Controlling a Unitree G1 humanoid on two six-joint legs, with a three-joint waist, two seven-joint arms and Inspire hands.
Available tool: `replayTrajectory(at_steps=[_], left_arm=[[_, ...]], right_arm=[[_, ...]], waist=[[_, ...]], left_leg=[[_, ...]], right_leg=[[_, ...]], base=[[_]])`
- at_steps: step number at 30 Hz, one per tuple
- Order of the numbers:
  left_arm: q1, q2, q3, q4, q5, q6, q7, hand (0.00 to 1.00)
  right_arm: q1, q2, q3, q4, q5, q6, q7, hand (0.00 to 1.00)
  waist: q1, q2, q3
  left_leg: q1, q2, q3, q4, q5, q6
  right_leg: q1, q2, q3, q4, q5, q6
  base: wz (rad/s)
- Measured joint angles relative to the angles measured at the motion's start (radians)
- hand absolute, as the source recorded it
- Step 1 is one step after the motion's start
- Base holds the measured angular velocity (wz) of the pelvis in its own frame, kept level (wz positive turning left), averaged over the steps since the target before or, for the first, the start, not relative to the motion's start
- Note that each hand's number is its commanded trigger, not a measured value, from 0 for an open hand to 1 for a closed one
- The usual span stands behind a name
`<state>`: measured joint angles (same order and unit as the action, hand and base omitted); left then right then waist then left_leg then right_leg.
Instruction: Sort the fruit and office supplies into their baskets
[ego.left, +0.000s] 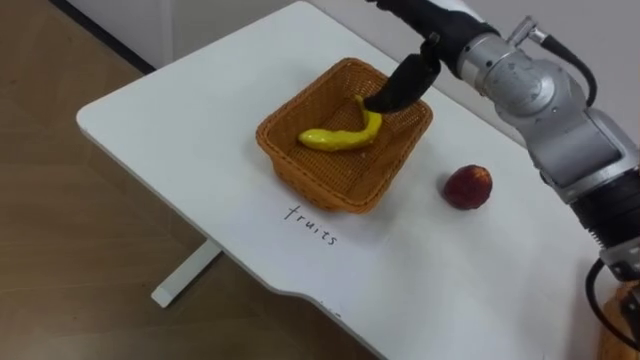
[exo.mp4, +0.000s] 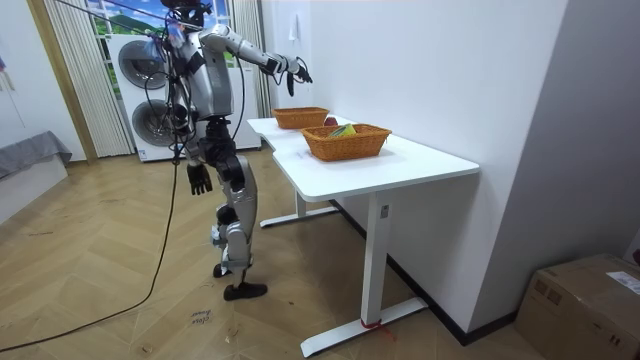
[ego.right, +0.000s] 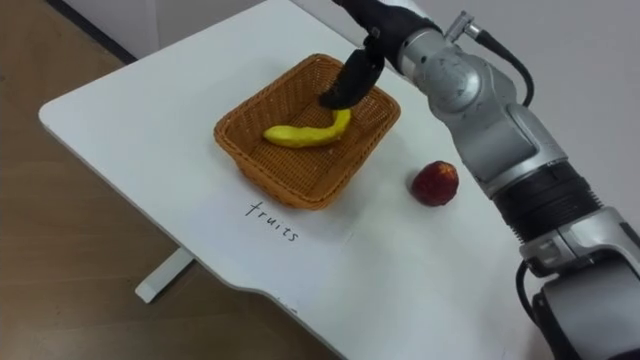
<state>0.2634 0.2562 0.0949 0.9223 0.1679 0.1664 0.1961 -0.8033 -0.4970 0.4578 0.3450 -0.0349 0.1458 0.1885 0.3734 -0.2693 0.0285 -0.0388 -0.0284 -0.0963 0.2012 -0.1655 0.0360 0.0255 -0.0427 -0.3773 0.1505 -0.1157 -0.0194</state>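
Right robot hand (ego.left: 405, 80), fingers loose and straight, hangs at the far end of the banana (ego.left: 335, 140) lying in the fruit basket (ego.left: 312, 172), evidently to release it there; a red fruit (ego.left: 467, 187) waits on the counter (ego.left: 180, 110) to the right.

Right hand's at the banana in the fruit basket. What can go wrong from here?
1. The right hand hangs at one end of the banana; pulling away might drag it toward the fruit basket rim.
2. The red apple lies loose on the table near the forearm; a swing back might set it rolling.
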Motion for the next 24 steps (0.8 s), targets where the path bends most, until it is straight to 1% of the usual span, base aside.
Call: replayTrajectory(at_steps=[1,3,5,6,7,8,9,10,11,12,13,14,16,17,19,21,23,24], left_arm=[[0.004,-0.005,0.0,0.0,0.001,0.002,0.005,0.0],[0.004,-0.017,0.0,0.0,0.001,0.008,0.011,0.0],[0.006,-0.034,-0.002,-0.003,0.001,0.01,0.019,0.0],[0.007,-0.038,-0.003,-0.005,0.001,0.01,0.021,0.0],[0.008,-0.041,-0.011,-0.005,0.001,0.011,0.026,0.0],[0.009,-0.041,-0.017,-0.005,0.003,0.012,0.029,0.0],[0.015,-0.043,-0.021,-0.005,0.004,0.012,0.03,0.0],[0.02,-0.047,-0.02,-0.005,0.017,0.013,0.029,0.0],[0.021,-0.049,-0.02,-0.005,0.027,0.014,0.029,0.0],[0.024,-0.052,-0.02,-0.006,0.036,0.016,0.029,0.0],[0.025,-0.055,-0.02,-0.013,0.039,0.021,0.029,0.0],[0.025,-0.058,-0.02,-0.023,0.04,0.024,0.029,0.0],[0.026,-0.073,-0.022,-0.04,0.039,0.027,0.032,0.0],[0.021,-0.081,-0.023,-0.04,0.039,0.027,0.033,0.0],[0.013,-0.088,-0.025,-0.041,0.039,0.027,0.038,0.0],[0.003,-0.088,-0.042,-0.042,0.039,0.027,0.04,0.0],[-0.001,-0.09,-0.047,-0.051,0.039,0.027,0.04,0.0],[0.001,-0.091,-0.047,-0.058,0.039,0.027,0.039,0.0]], right_arm=[[0.006,0.0,-0.002,-0.004,0.032,0.0,-0.005,0.0],[0.018,0.0,-0.01,-0.011,0.054,0.0,-0.013,0.0],[0.029,0.0,-0.013,-0.012,0.083,0.0,-0.035,0.0],[0.031,0.0,-0.014,-0.012,0.09,0.0,-0.04,0.0],[0.047,0.008,-0.036,-0.012,0.118,-0.002,-0.051,0.0],[0.061,0.018,-0.058,-0.012,0.124,-0.003,-0.059,0.0],[0.089,0.039,-0.094,-0.013,0.128,-0.005,-0.083,0.0],[0.104,0.049,-0.117,-0.013,0.138,-0.005,-0.105,0.0],[0.111,0.051,-0.13,-0.013,0.144,-0.005,-0.115,0.0],[0.116,0.057,-0.147,-0.006,0.147,-0.006,-0.136,0.0],[0.125,0.07,-0.168,0.002,0.145,-0.007,-0.156,0.0],[0.134,0.073,-0.178,0.003,0.144,-0.01,-0.167,0.0],[0.166,0.088,-0.208,0.007,0.144,-0.016,-0.205,0.0],[0.175,0.095,-0.208,0.016,0.145,-0.016,-0.219,0.0],[0.182,0.104,-0.209,0.044,0.146,-0.015,-0.23,0.0],[0.19,0.113,-0.209,0.065,0.151,-0.015,-0.249,0.0],[0.208,0.122,-0.218,0.066,0.155,-0.015,-0.268,0.0],[0.217,0.143,-0.24,0.065,0.155,-0.015,-0.286,0.0]], waist=[[-0.01,0.006,0.0009],[-0.014,0.018,-0.0003],[-0.013,0.045,-0.0011],[-0.014,0.053,-0.0007],[-0.016,0.067,-0.0019],[-0.018,0.074,-0.0018],[-0.021,0.087,-0.0085],[-0.026,0.097,-0.0144],[-0.028,0.101,-0.0152],[-0.036,0.11,-0.0131],[-0.051,0.12,-0.0131],[-0.056,0.125,-0.0138],[-0.068,0.146,-0.0142],[-0.074,0.154,-0.0167],[-0.085,0.166,-0.0202],[-0.098,0.174,-0.0216],[-0.103,0.18,-0.0226],[-0.108,0.184,-0.0226]], left_leg=[[0.0,0.0,-0.001,0.006,-0.002,0.002],[0.002,-0.001,0.001,0.009,-0.003,0.004],[0.009,-0.003,0.004,0.008,-0.005,0.007],[0.013,-0.004,0.005,0.006,-0.005,0.007],[0.019,-0.005,0.006,0.005,-0.005,0.008],[0.025,-0.005,0.006,0.004,-0.004,0.01],[0.031,-0.005,0.006,0.004,-0.003,0.011],[0.032,-0.006,0.006,0.004,-0.003,0.011],[0.032,-0.006,0.007,0.004,-0.003,0.011],[0.033,-0.005,0.007,0.006,-0.003,0.011],[0.033,-0.005,0.007,0.008,-0.003,0.011],[0.034,-0.005,0.007,0.009,-0.003,0.011],[0.033,-0.006,0.006,0.009,-0.004,0.012],[0.034,-0.006,0.008,0.009,-0.004,0.012],[0.037,-0.006,0.01,0.009,-0.003,0.012],[0.039,-0.006,0.01,0.009,-0.002,0.011],[0.046,-0.006,0.011,0.005,-0.002,0.011],[0.049,-0.005,0.013,0.004,-0.002,0.012]], right_leg=[[0.004,0.0,-0.001,0.0,0.0,0.0],[0.006,-0.001,0.003,0.0,0.001,0.002],[0.01,-0.005,0.006,0.002,0.003,0.005],[0.012,-0.006,0.007,0.003,0.003,0.005],[0.018,-0.006,0.009,0.002,0.004,0.007],[0.025,-0.007,0.008,0.001,0.004,0.007],[0.031,-0.007,0.008,0.002,0.004,0.008],[0.033,-0.008,0.007,0.002,0.004,0.008],[0.033,-0.008,0.007,0.002,0.004,0.008],[0.036,-0.009,0.004,0.001,0.004,0.008],[0.039,-0.012,0.0,0.001,0.004,0.009],[0.04,-0.015,-0.006,0.002,0.004,0.009],[0.039,-0.018,-0.009,0.003,0.004,0.009],[0.039,-0.019,-0.009,0.004,0.003,0.009],[0.04,-0.019,-0.007,0.005,0.003,0.009],[0.041,-0.019,-0.006,0.006,0.003,0.009],[0.045,-0.019,-0.003,0.006,0.003,0.009],[0.047,-0.018,0.0,0.008,0.003,0.009]], base=[[0.08],[-0.04],[-0.09],[-0.06],[0.0],[0.0],[0.04],[0.0],[0.0],[0.05],[0.07],[0.07],[-0.02],[-0.06],[-0.02],[0.0],[-0.02],[-0.06]])
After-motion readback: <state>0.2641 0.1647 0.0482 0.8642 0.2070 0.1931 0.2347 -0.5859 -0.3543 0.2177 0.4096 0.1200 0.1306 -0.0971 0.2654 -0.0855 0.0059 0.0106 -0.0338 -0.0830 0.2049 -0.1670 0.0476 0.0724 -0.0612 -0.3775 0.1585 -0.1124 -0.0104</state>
